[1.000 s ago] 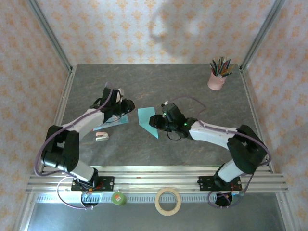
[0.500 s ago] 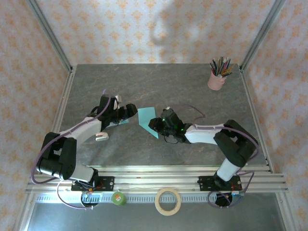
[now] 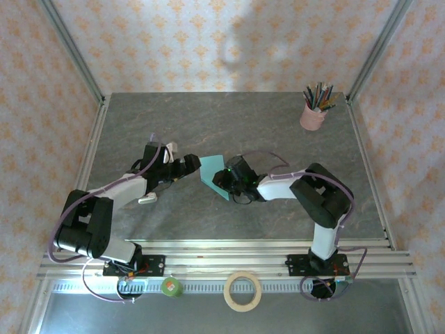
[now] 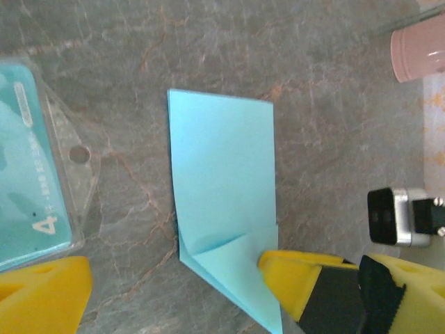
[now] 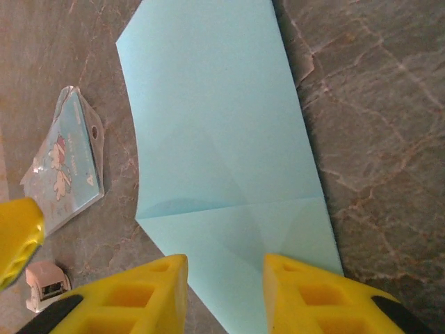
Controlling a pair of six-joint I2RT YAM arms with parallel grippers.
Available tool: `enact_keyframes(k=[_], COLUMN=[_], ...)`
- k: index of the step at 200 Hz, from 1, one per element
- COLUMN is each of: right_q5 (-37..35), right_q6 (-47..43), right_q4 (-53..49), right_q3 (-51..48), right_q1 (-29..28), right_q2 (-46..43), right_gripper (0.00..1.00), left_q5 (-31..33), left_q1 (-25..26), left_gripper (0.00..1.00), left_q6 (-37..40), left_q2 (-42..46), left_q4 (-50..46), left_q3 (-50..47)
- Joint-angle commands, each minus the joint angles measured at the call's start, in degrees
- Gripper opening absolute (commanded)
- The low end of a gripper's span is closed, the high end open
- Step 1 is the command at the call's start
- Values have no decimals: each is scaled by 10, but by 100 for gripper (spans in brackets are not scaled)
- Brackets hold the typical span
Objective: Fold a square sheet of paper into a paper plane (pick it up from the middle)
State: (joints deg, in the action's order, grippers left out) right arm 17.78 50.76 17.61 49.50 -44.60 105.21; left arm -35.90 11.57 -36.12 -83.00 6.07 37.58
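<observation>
Square sheet of paper (image 3: 212, 170), thin, plain light turquoise, folded down to a long narrow shape: cut straight across the far end, tapering to a point at the near end. Flat on the grey marbled table (image 3: 229, 118) near its middle, about midway between left and right edges, long axis slanting from far-left to near-right. Close up, paper (image 5: 222, 139) smooth on top, a cross crease and a diagonal crease meeting toward the pointed end.
</observation>
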Motion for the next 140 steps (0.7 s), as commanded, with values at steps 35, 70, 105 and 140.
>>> enact_keyframes(k=[35, 70, 105, 140], right_q5=[3, 16, 21, 22], right_q6=[-7, -1, 0, 0], right_q4=[-11, 6, 11, 13], right_q3=[-9, -18, -22, -22], right_q1=[5, 6, 6, 7], right_q2=[19, 22, 22, 24], right_gripper=[33, 33, 33, 32], left_q5=[-48, -58, -53, -45], left_q1=[18, 33, 47, 50], left_gripper=[86, 67, 53, 45], left_q6=[-33, -88, -120, -125], left_q2=[-43, -81, -103, -110], left_q4=[10, 19, 44, 42], left_q3=[-3, -2, 0, 13])
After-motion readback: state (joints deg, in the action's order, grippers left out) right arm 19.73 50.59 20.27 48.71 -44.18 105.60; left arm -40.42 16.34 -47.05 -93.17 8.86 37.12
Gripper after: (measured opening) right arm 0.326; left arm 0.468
